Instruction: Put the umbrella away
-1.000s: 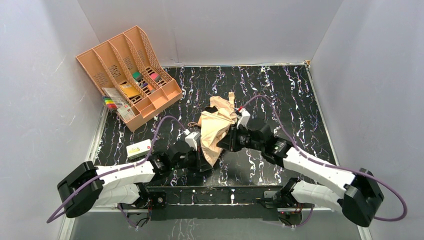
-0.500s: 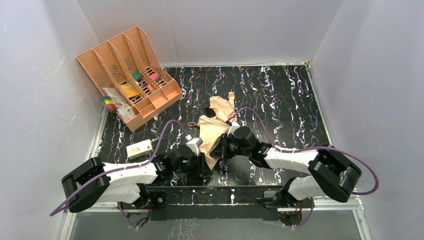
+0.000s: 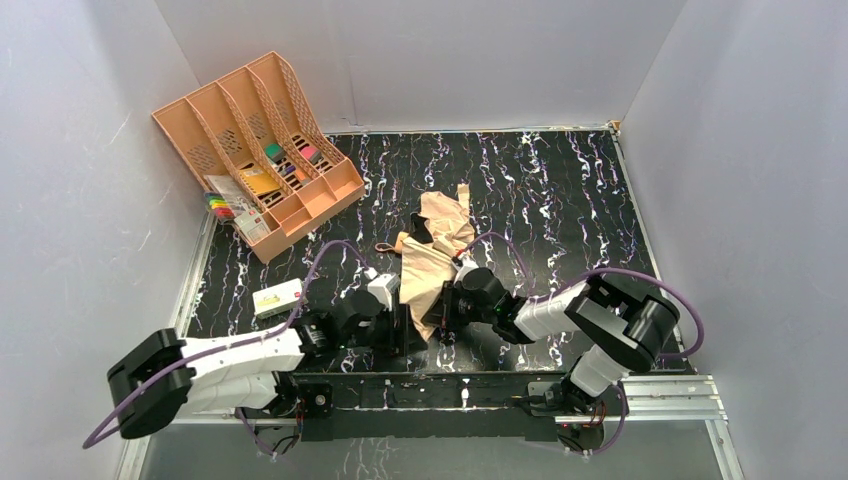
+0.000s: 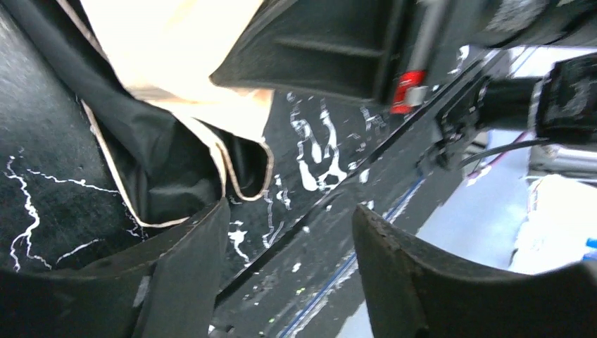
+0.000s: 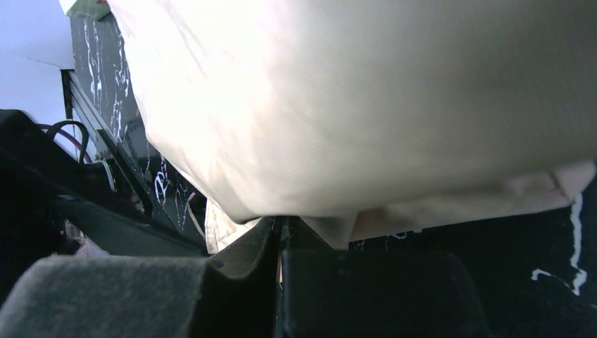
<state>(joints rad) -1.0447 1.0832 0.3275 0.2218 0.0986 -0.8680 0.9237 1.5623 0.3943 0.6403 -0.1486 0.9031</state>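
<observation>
The umbrella is a crumpled bundle of pale tan fabric lying mid-table, its near end pointing at the arms. My left gripper sits just left of that near end. In the left wrist view the left gripper is open with only the table between its fingers, and the umbrella's fabric and dark lining lie just ahead. My right gripper is at the umbrella's near end. In the right wrist view the right gripper is shut on a fold of the umbrella's fabric, which fills the view.
A peach-orange file tray with small coloured items stands at the back left, a pack of coloured pens at its left end. A small white box lies behind the left arm. Grey walls enclose the table.
The left gripper has opened and let go of the fabric. The right gripper has come down at the umbrella and closed on its near end, its arm folding in.
</observation>
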